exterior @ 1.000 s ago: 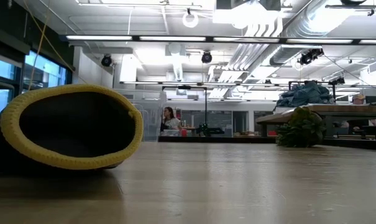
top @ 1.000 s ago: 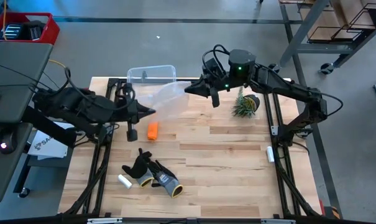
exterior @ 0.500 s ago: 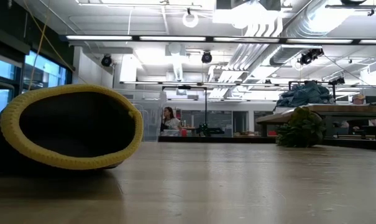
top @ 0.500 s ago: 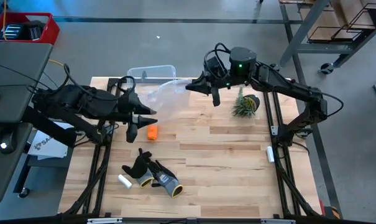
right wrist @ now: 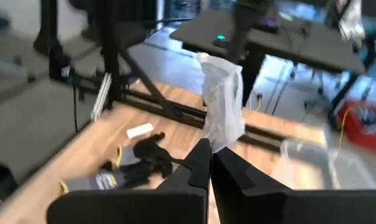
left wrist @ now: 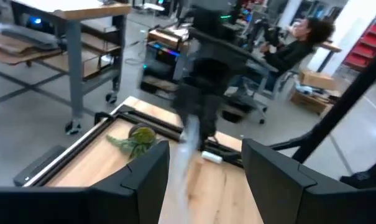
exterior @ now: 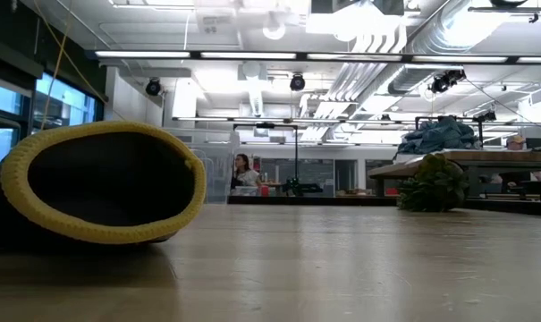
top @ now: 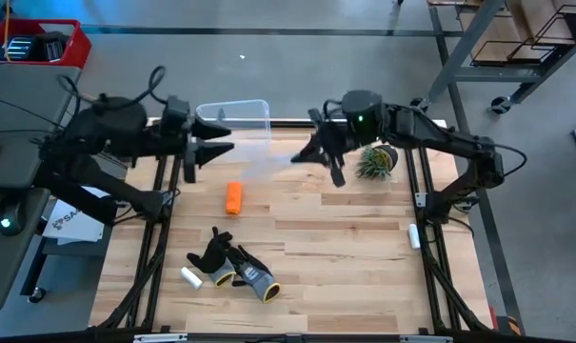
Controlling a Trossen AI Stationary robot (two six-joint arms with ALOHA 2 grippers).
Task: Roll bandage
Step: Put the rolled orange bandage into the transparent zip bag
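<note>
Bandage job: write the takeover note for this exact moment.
Left tool: open, empty, raised over the table's far-left side near the clear tub.
Right tool: shut on the white, see-through bandage, held above the table's far middle.
Also there: a short orange object lying free on the table, left of centre, nothing touching it.
Gloves and a small white cylinder lie nearer the front-left.
Done: bandage held up, still loose and not rolled.
Left: probably rolling the bandage; I cannot tell the plan for certain.
</note>
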